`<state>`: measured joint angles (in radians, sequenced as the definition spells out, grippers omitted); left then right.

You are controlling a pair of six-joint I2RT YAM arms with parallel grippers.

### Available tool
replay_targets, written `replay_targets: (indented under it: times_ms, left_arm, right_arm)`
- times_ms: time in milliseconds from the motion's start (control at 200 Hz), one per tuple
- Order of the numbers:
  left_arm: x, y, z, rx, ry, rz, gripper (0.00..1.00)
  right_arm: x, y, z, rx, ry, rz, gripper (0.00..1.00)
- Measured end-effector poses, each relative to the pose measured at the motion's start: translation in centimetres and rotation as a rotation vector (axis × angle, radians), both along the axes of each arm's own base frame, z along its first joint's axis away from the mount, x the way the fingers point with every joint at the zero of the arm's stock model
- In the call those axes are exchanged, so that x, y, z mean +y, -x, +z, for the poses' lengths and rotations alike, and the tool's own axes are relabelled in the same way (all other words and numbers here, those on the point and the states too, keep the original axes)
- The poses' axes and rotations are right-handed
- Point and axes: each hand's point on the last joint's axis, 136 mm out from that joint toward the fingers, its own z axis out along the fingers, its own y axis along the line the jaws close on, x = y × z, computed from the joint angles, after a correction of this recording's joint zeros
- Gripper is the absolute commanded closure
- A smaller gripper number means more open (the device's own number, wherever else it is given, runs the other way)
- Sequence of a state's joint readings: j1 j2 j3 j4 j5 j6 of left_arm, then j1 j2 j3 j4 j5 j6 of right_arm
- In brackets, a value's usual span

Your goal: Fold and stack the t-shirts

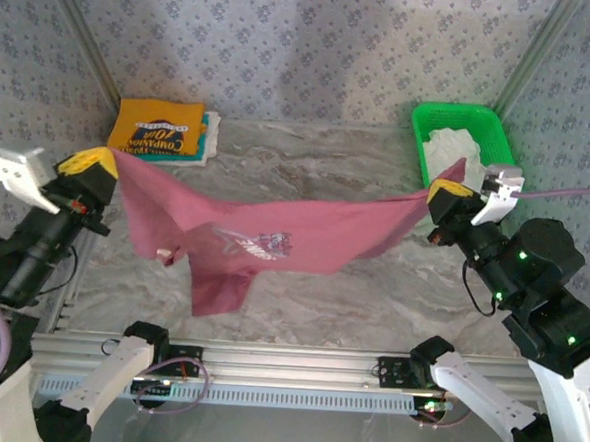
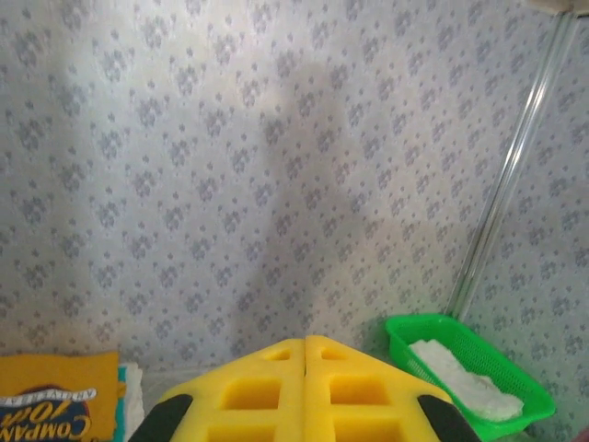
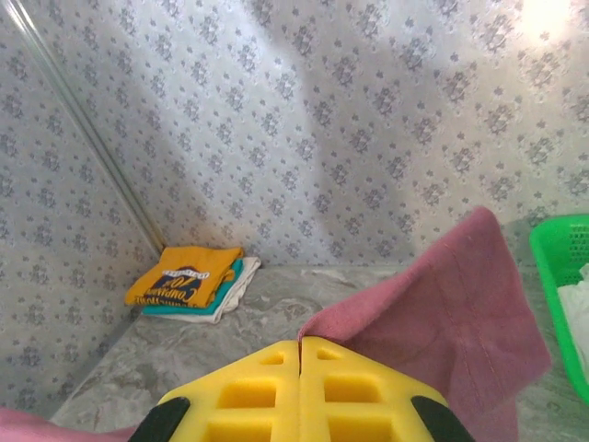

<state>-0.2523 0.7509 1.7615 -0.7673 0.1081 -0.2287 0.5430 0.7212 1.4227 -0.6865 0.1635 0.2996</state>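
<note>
A maroon t-shirt (image 1: 274, 235) with a small pale chest print hangs stretched above the table between both grippers. My left gripper (image 1: 90, 160) is shut on its left end, and my right gripper (image 1: 449, 189) is shut on its right end, where cloth (image 3: 460, 313) rises past the yellow fingers (image 3: 350, 387). The shirt's middle sags and a sleeve droops toward the table. A folded yellow-orange t-shirt (image 1: 158, 128) with dark-blue lettering tops a stack over teal and white ones at the back left. In the left wrist view the yellow fingers (image 2: 258, 391) are pressed together, the cloth hidden.
A green mesh basket (image 1: 458, 138) holding white cloth (image 1: 446, 150) stands at the back right corner. Patterned walls enclose the marble table (image 1: 371, 296) on three sides. An aluminium rail (image 1: 287, 359) runs along the near edge.
</note>
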Motion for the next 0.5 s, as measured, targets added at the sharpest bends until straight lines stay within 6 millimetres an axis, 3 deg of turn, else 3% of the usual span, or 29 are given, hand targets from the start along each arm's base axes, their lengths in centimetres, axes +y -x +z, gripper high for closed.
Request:
replay_targets:
  times_ms: [65, 135, 195, 270, 405, 500]
  left_arm:
    - [0.4, 0.0, 1.2, -0.006, -0.004, 0.021, 1.0]
    - [0.5, -1.7, 2.0, 0.006, -0.014, 0.056, 1.0]
    - [0.4, -4.7, 1.6, 0.049, -0.04, 0.097, 1.0]
    - [-0.2, -9.9, 0.1, 0.13, -0.082, 0.134, 1.0]
    - [-1.9, -21.5, -6.3, 0.313, -0.174, 0.169, 1.0]
    - [-2.8, -29.6, -13.9, 0.459, -0.245, 0.179, 1.0]
  right_arm:
    - [-0.5, -0.6, 0.0, 0.017, 0.009, -0.042, 1.0]
    - [-0.7, -1.9, -0.2, 0.044, 0.032, -0.095, 1.0]
    - [-0.6, -3.8, -0.8, 0.078, 0.062, -0.148, 1.0]
    - [-0.3, -6.9, -2.3, 0.136, 0.107, -0.21, 1.0]
    - [-0.8, -13.8, -6.4, 0.254, 0.137, -0.313, 1.0]
    - [-1.6, -20.0, -11.8, 0.361, 0.117, -0.375, 1.0]
